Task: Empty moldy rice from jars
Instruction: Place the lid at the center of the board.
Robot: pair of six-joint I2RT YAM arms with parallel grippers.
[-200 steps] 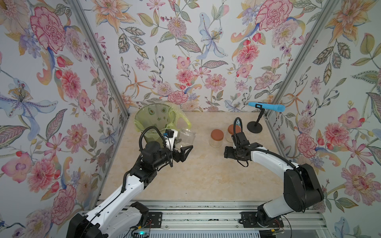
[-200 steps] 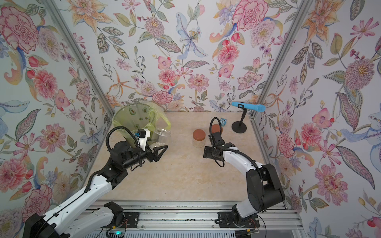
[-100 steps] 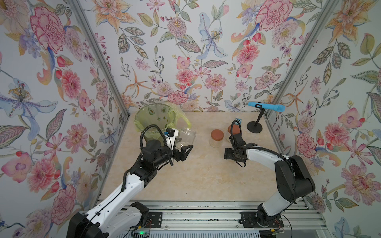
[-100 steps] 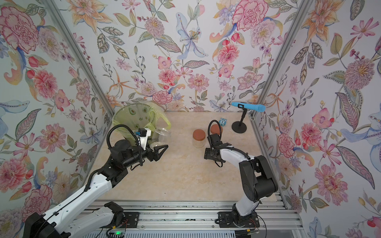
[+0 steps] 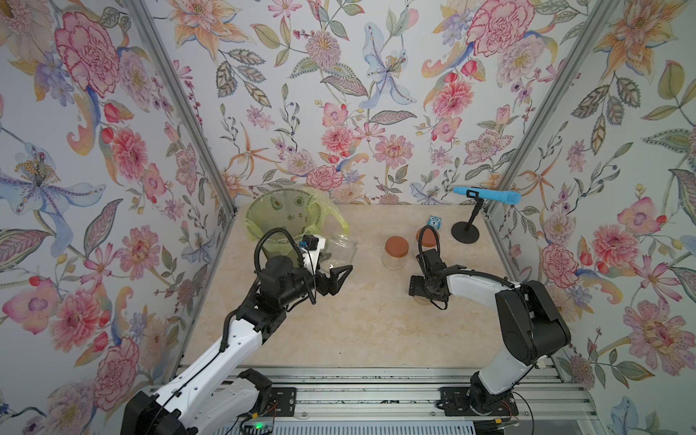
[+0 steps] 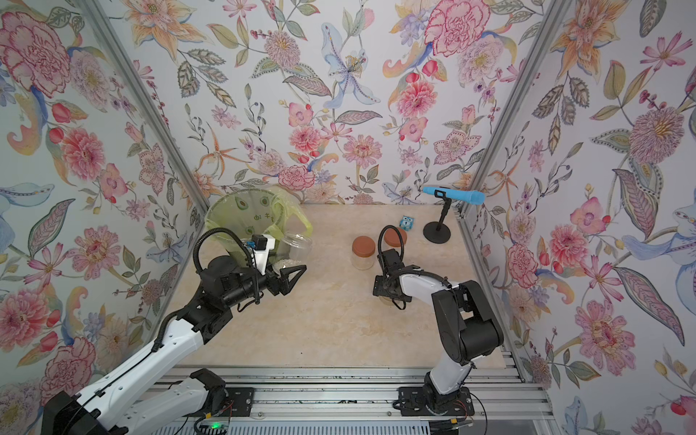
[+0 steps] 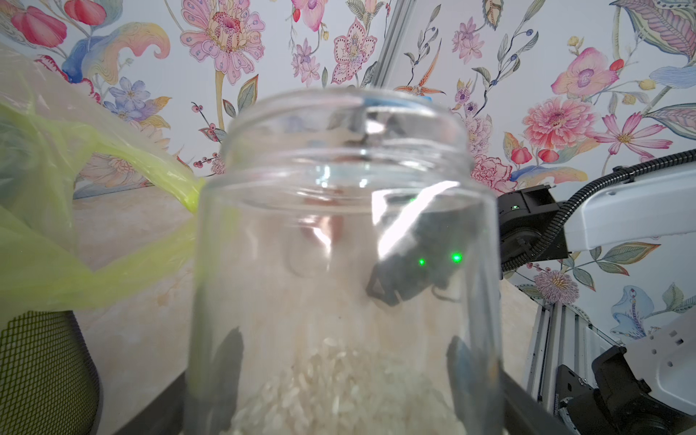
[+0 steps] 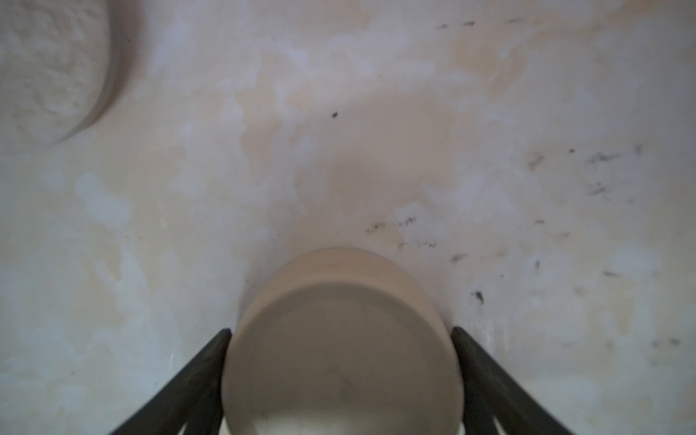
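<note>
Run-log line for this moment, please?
left claw: holds open jar, rice inside | right claw: grips beige lid | two other jars: capped

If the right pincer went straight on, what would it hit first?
Probably the table: the right pincer points down at it, shut on the beige lid. The gap is unclear.

On the beige marbled table surface [image 5: 357,324], a round green bin lined with yellow-green plastic [image 5: 280,211] fills the far left corner, a blue microphone [image 5: 489,195] on a black stand [image 5: 465,233] occupies the far right corner, and a small blue owl card [image 5: 435,222] stands near that stand.
</note>
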